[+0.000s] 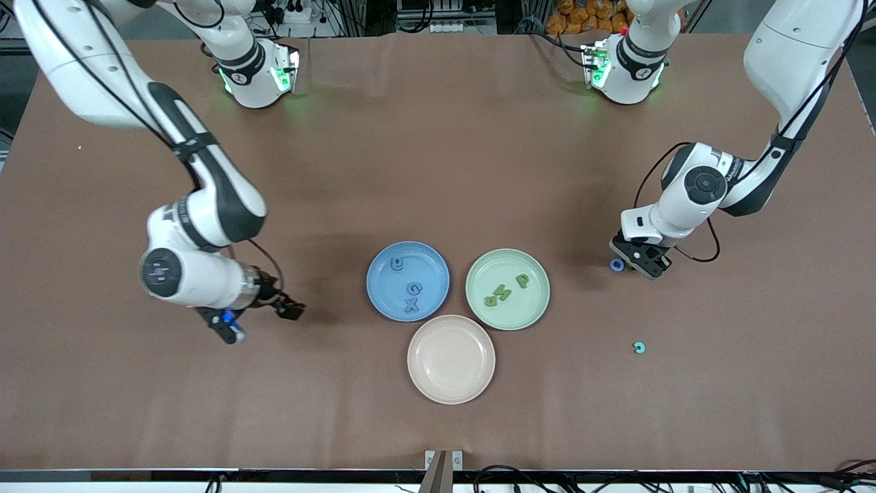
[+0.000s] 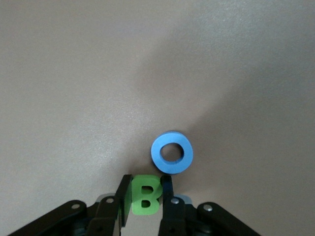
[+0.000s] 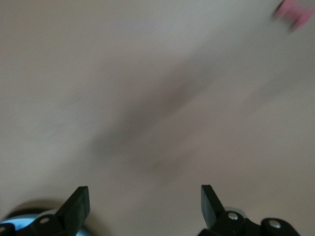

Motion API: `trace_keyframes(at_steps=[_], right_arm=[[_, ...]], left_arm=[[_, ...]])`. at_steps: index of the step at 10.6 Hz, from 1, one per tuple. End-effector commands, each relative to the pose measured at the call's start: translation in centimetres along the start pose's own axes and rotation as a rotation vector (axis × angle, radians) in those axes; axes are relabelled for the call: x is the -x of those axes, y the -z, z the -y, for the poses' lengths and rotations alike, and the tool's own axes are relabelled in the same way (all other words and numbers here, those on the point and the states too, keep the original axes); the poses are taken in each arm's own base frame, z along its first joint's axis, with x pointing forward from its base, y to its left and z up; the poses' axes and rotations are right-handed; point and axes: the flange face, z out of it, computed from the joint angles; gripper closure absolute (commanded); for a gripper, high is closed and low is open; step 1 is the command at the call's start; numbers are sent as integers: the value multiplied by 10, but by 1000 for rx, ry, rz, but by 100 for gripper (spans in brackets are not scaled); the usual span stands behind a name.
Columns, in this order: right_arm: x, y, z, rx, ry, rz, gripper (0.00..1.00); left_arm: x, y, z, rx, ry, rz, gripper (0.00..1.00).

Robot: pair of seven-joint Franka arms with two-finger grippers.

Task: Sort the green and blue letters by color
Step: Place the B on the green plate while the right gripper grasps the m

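A: Green letter B [image 2: 145,198], foam, pinched between the fingers of the left end effector [image 2: 145,196], down at the counter [image 1: 438,171] toward the left arm's end. A blue ring letter [image 2: 172,153] lies just beside it, flat on the counter.

B: So the grasp is made?

A: Looks so; jaws closed in on the B from both sides. Step in hand, I'd judge: pick-up of a green letter, not yet lifted.

B: Where should it go?

A: Green plate [image 1: 508,289], which already carries three green letters [image 1: 505,293]. Blue plate [image 1: 408,281] carries three blue letters [image 1: 409,287]. Pale pink plate [image 1: 451,359], nearest the front camera, has nothing in it.

B: The other arm?

A: Right end effector [image 3: 145,206] spread wide, nothing between its fingers, raised over the counter toward the right arm's end. It moves.

B: Next move?

A: Lift straight, so the B doesn't drag the blue ring, then carry to the green plate. One teal curved letter [image 1: 639,348] lies apart, nearer the front camera.
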Motion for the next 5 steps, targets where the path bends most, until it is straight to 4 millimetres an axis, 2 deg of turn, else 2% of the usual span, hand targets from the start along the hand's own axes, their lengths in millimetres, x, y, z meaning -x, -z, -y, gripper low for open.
trace_keyframes(at_steps=[1, 2, 3, 4, 5], right_arm=[[-47, 20, -93, 33, 206, -10, 0], [-69, 24, -121, 59, 292, -31, 0], [-87, 18, -150, 112, 380, -50, 0], [-101, 14, -172, 150, 423, -69, 0], [-104, 8, -181, 184, 470, -85, 0]], left_arm=[[-6, 19, 11, -40, 5, 1, 100], [-15, 32, 13, -39, 42, 21, 100], [-28, 47, 12, -30, 82, 26, 100], [-46, 59, 9, 7, 149, 27, 100], [-71, 73, 0, 50, 196, 33, 100]])
